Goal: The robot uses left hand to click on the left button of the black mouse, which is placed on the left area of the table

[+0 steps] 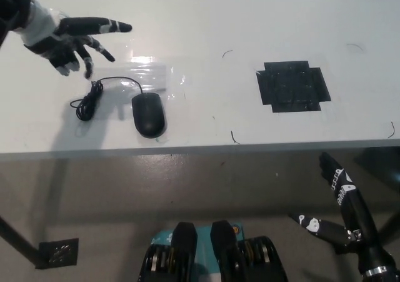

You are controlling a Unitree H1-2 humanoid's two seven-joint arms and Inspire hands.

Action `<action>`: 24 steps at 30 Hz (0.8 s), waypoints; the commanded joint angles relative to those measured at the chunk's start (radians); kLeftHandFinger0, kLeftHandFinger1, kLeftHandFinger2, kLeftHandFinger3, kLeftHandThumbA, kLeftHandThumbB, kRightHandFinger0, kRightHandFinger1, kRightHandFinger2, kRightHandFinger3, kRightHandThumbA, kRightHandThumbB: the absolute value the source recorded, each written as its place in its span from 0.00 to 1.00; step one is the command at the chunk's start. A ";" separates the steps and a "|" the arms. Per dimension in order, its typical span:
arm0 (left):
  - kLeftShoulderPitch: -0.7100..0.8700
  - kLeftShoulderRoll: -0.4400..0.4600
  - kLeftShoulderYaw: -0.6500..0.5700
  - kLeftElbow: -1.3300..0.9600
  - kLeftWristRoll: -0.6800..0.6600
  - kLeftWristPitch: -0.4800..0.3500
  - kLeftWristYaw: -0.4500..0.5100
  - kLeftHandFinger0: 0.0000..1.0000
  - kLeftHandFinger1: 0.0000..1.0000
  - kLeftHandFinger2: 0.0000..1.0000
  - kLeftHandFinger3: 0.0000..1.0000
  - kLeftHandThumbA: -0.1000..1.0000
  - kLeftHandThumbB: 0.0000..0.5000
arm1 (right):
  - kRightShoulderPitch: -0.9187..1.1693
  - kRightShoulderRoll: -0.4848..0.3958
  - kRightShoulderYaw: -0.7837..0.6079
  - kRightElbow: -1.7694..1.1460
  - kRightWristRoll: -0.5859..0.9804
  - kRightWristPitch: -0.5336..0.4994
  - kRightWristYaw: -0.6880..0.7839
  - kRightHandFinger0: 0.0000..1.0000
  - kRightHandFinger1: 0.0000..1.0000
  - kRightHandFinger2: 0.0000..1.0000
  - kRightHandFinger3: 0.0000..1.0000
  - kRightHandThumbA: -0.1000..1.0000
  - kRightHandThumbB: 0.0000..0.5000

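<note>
The black mouse (149,114) lies on the left part of the white table (200,25), near the front edge, its cord (90,97) coiled to its left. My left hand (65,39) hovers above and behind the mouse at the upper left, open, fingers spread and pointing right, touching nothing. My right hand (344,216) hangs open below the table's front edge at the lower right.
A black taped square (292,85) marks the table's right half. A shiny clear tape patch (150,69) lies just behind the mouse. A table leg foot (56,252) shows on the floor at lower left.
</note>
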 commanded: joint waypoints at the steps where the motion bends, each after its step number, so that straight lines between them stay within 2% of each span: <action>1: -0.026 -0.001 0.023 -0.042 0.040 0.005 -0.094 0.00 0.00 0.34 1.00 1.00 0.81 | -0.030 -0.016 -0.005 -0.040 0.015 0.005 0.013 1.00 1.00 1.00 1.00 1.00 0.23; 3: -0.016 -0.010 0.025 -0.046 0.046 -0.004 -0.089 0.00 0.01 0.39 1.00 1.00 0.81 | -0.030 -0.019 -0.005 -0.043 0.015 0.009 0.015 1.00 1.00 1.00 1.00 1.00 0.23; 4: -0.013 -0.016 0.024 -0.035 0.055 -0.025 -0.085 0.05 0.04 0.42 0.16 1.00 0.82 | -0.029 -0.019 -0.005 -0.045 0.013 0.011 0.014 1.00 1.00 1.00 1.00 1.00 0.23; 6: -0.012 -0.017 0.027 -0.035 0.059 -0.027 -0.085 0.05 0.04 0.42 0.16 1.00 0.82 | -0.029 -0.019 -0.005 -0.046 0.012 0.012 0.015 1.00 1.00 1.00 1.00 1.00 0.23; 7: -0.012 -0.026 0.027 -0.032 0.064 -0.019 -0.082 0.01 0.04 0.48 1.00 1.00 0.87 | -0.030 -0.019 -0.005 -0.047 0.012 0.010 0.015 1.00 1.00 1.00 1.00 1.00 0.22; 9: -0.013 -0.041 0.022 -0.032 0.083 -0.008 -0.067 0.00 0.05 0.46 1.00 1.00 0.87 | -0.032 -0.020 -0.005 -0.048 0.012 0.009 0.015 1.00 1.00 1.00 1.00 1.00 0.21; 11: -0.014 -0.048 0.025 -0.029 0.088 -0.008 -0.070 0.00 0.02 0.42 1.00 1.00 0.83 | -0.035 -0.019 -0.004 -0.045 0.008 0.007 0.014 1.00 1.00 1.00 1.00 1.00 0.21; 12: -0.013 -0.049 0.028 -0.031 0.090 -0.009 -0.068 0.00 0.01 0.38 0.62 1.00 0.83 | -0.035 -0.019 -0.004 -0.044 0.008 0.007 0.014 1.00 1.00 1.00 1.00 1.00 0.20; 13: -0.009 -0.050 0.033 -0.034 0.091 -0.005 -0.064 0.00 0.00 0.36 1.00 1.00 0.79 | -0.035 -0.019 -0.004 -0.045 0.010 0.009 0.015 1.00 1.00 1.00 1.00 1.00 0.20; 16: -0.008 -0.060 0.033 -0.021 0.104 -0.014 -0.059 0.00 0.03 0.43 1.00 1.00 0.85 | -0.032 -0.019 -0.008 -0.048 0.015 0.007 0.014 1.00 1.00 1.00 1.00 1.00 0.22; 18: -0.004 -0.064 0.039 -0.022 0.107 -0.002 -0.056 0.00 0.05 0.46 1.00 1.00 0.83 | -0.032 -0.022 -0.008 -0.048 0.016 0.006 0.017 1.00 1.00 1.00 1.00 1.00 0.22; 21: -0.005 -0.072 0.044 -0.003 0.110 0.004 -0.056 0.00 0.03 0.43 1.00 1.00 0.84 | -0.034 -0.022 -0.008 -0.044 0.011 -0.002 0.013 1.00 1.00 1.00 1.00 1.00 0.21; 22: -0.006 -0.074 0.036 -0.008 0.124 -0.005 -0.055 0.00 0.08 0.49 1.00 1.00 0.85 | -0.033 -0.022 -0.008 -0.046 0.012 0.001 0.013 1.00 1.00 1.00 1.00 1.00 0.20; 24: -0.004 -0.075 0.040 -0.013 0.129 -0.028 -0.049 0.00 0.11 0.52 1.00 1.00 0.88 | -0.032 -0.020 -0.008 -0.045 0.010 0.001 0.011 1.00 1.00 1.00 1.00 1.00 0.20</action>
